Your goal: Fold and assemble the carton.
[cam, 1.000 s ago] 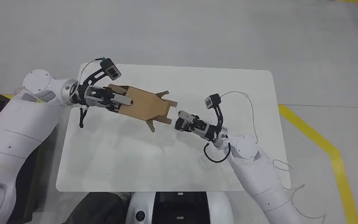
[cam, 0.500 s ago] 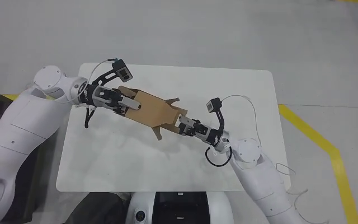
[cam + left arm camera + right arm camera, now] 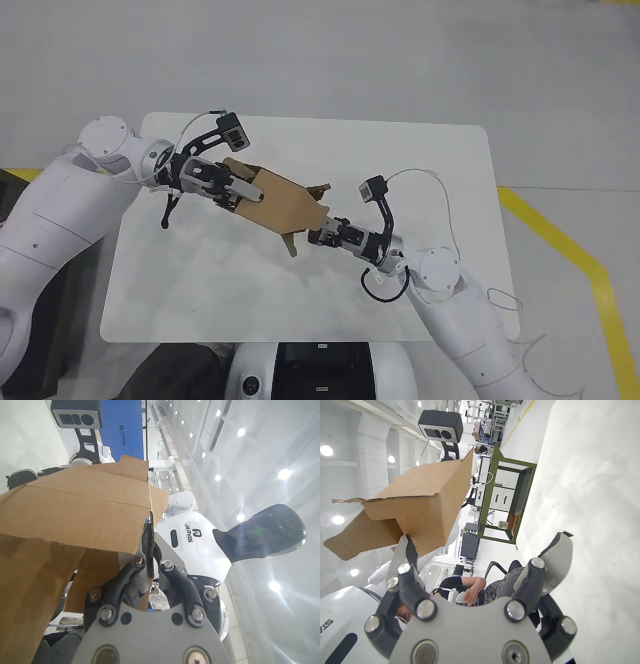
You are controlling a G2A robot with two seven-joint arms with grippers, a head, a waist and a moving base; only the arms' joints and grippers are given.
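The surface [image 3: 440, 170] is a white, rectangular tabletop with rounded corners, its long sides running left to right across the top view. Its matte face carries faint grey, cloudy smudges [image 3: 595, 475] over much of its area, and a few tiny dark specks [image 3: 556, 505] dot it here and there. It stands on a pale grey floor [image 3: 400, 60] that bears a yellow painted stripe [image 3: 555, 230] just off the surface's right end.

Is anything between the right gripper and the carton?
Nothing visible does. The open right gripper sits right at the carton's flap end, one finger close beside the cardboard. The left gripper clamps the opposite end.
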